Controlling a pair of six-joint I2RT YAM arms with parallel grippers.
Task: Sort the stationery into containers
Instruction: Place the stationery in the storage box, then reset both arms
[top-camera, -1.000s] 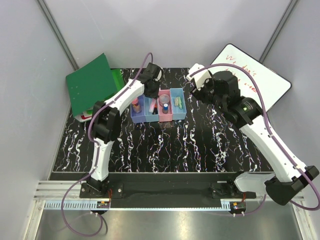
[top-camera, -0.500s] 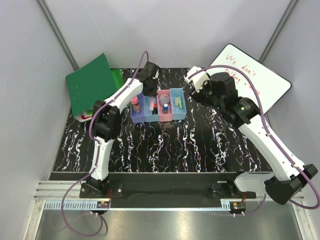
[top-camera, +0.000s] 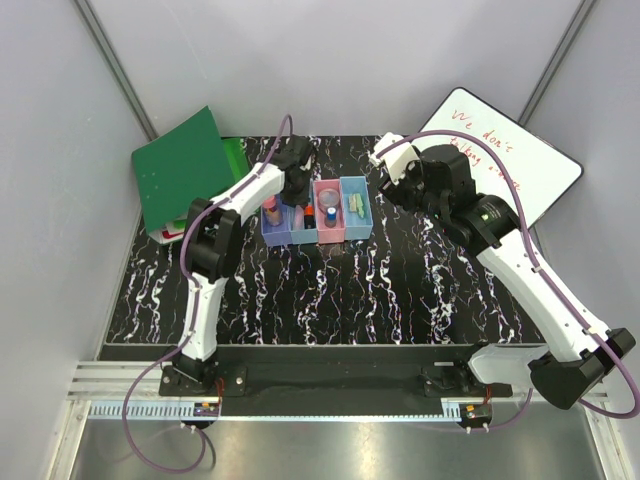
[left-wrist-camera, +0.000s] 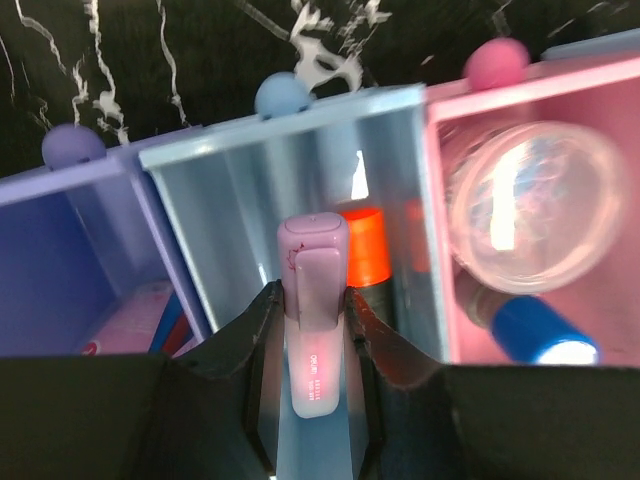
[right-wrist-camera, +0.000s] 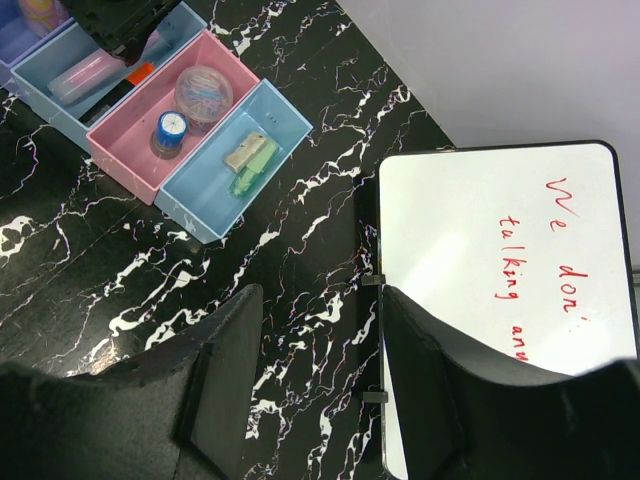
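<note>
Four joined containers (top-camera: 316, 212) stand in a row at the table's back middle. My left gripper (left-wrist-camera: 313, 330) is shut on a pink marker (left-wrist-camera: 313, 290) and holds it inside the second, light blue bin (left-wrist-camera: 225, 200), beside an orange-capped marker (left-wrist-camera: 366, 245). It also shows in the top view (top-camera: 296, 190). The pink bin (left-wrist-camera: 440, 180) holds a round clear-grey piece (left-wrist-camera: 530, 215) and a blue piece (left-wrist-camera: 535, 335). The far light blue bin (right-wrist-camera: 200, 195) holds a green highlighter (right-wrist-camera: 250, 165). My right gripper (right-wrist-camera: 320, 380) is open and empty, above the table right of the bins.
A whiteboard (right-wrist-camera: 480, 300) with red writing leans at the back right, close under my right gripper. A green folder (top-camera: 180, 165) stands at the back left. The purple-blue bin (left-wrist-camera: 70, 250) holds a pink item (left-wrist-camera: 150, 315).
My left gripper has moved a little left and nearer with the pink marker, down at the second bin. My right gripper shifted slightly, then held still.
</note>
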